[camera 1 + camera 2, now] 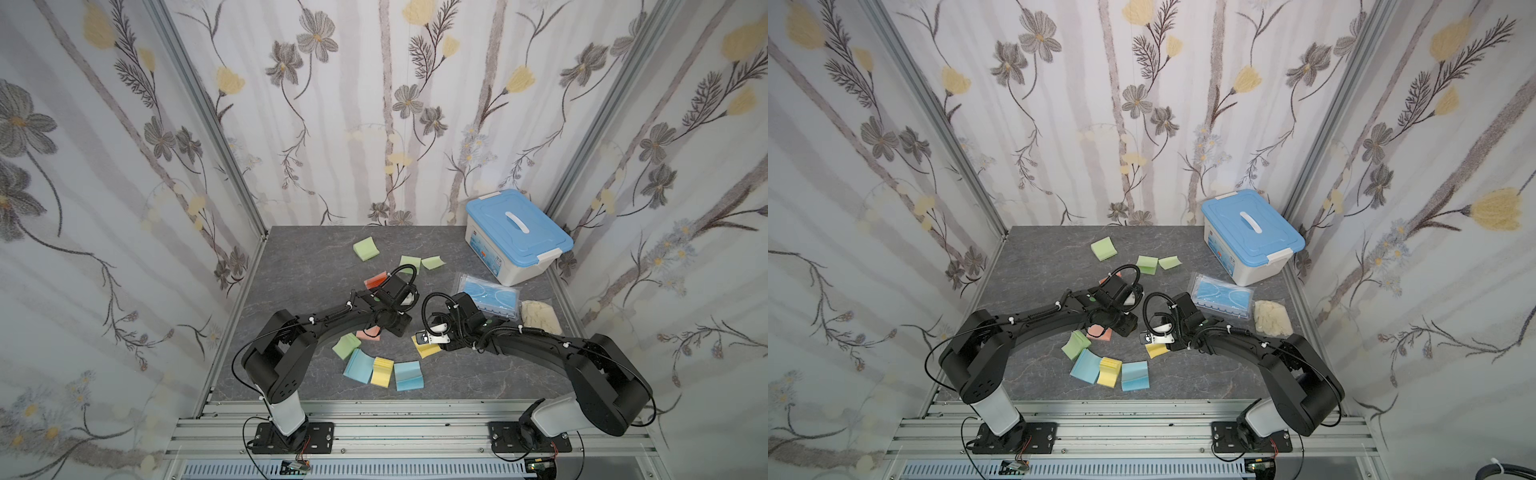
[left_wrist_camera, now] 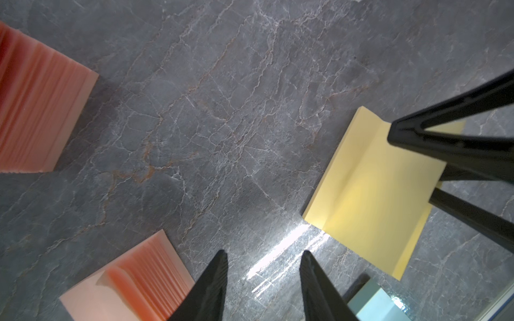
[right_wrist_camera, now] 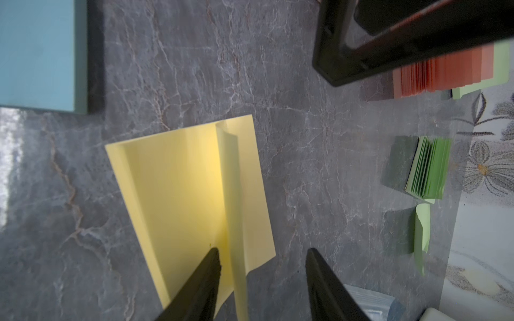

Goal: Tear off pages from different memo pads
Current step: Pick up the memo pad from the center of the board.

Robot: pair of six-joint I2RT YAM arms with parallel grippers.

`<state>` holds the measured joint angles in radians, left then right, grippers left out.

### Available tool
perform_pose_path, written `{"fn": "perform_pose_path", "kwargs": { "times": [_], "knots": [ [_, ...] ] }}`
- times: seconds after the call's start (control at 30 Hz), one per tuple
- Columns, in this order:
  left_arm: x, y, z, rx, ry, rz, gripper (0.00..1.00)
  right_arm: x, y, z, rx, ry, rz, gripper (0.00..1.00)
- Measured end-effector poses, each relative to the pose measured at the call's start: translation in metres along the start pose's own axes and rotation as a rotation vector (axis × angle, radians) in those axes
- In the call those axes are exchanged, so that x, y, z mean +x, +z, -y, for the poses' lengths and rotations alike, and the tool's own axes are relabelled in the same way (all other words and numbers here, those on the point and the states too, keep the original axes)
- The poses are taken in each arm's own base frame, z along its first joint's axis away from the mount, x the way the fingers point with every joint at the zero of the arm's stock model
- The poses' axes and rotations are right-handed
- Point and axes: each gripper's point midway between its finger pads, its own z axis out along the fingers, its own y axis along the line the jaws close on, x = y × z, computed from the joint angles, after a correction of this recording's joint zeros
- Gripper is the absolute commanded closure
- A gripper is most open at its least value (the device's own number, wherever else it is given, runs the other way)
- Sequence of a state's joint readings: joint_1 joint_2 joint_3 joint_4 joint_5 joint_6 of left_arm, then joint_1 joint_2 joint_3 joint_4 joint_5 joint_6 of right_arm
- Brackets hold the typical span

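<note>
Fanned green pad (image 3: 429, 169): right wrist view, not left wrist.

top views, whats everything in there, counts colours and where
memo pads: nine, three green, two salmon, two blue, two yellow, scattered far to front
page: one, green, far, beside a green pad
box: one, white with blue lid, far right corner
mask packet: one, clear with blue masks, beside box
bundle: one, beige, right edge
table: one, grey marble, under everything
left gripper: one, black, open over bare table
right gripper: one, black, open at a yellow pad
</note>
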<state>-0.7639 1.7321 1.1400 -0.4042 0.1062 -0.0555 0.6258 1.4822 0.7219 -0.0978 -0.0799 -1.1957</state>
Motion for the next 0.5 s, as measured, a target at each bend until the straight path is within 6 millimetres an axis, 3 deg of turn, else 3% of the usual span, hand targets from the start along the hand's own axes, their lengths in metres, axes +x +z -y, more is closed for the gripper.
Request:
{"fn": "perform_pose_path", "kwargs": {
  "times": [0.13, 0.23, 0.33, 0.43, 0.5],
  "knots": [
    [-0.001, 0.001, -0.002, 0.003, -0.006, 0.007, 0.54, -0.005, 0.006, -0.009, -0.039, -0.033, 0.005, 0.70],
    [0.000, 0.000, -0.002, 0.014, -0.013, 0.007, 0.54, -0.005, 0.006, -0.015, -0.060, -0.042, 0.003, 1.00],
    [0.000, -0.004, -0.004, 0.023, -0.022, 0.021, 0.54, -0.007, -0.003, -0.007, -0.029, -0.049, 0.012, 1.00],
    [-0.002, -0.011, -0.006, 0.041, -0.036, 0.050, 0.53, -0.013, -0.023, 0.014, 0.052, -0.026, 0.037, 1.00],
    [-0.003, -0.019, -0.010, 0.052, -0.060, 0.084, 0.47, -0.016, -0.037, 0.027, 0.105, -0.011, 0.056, 1.00]
  ]
}}
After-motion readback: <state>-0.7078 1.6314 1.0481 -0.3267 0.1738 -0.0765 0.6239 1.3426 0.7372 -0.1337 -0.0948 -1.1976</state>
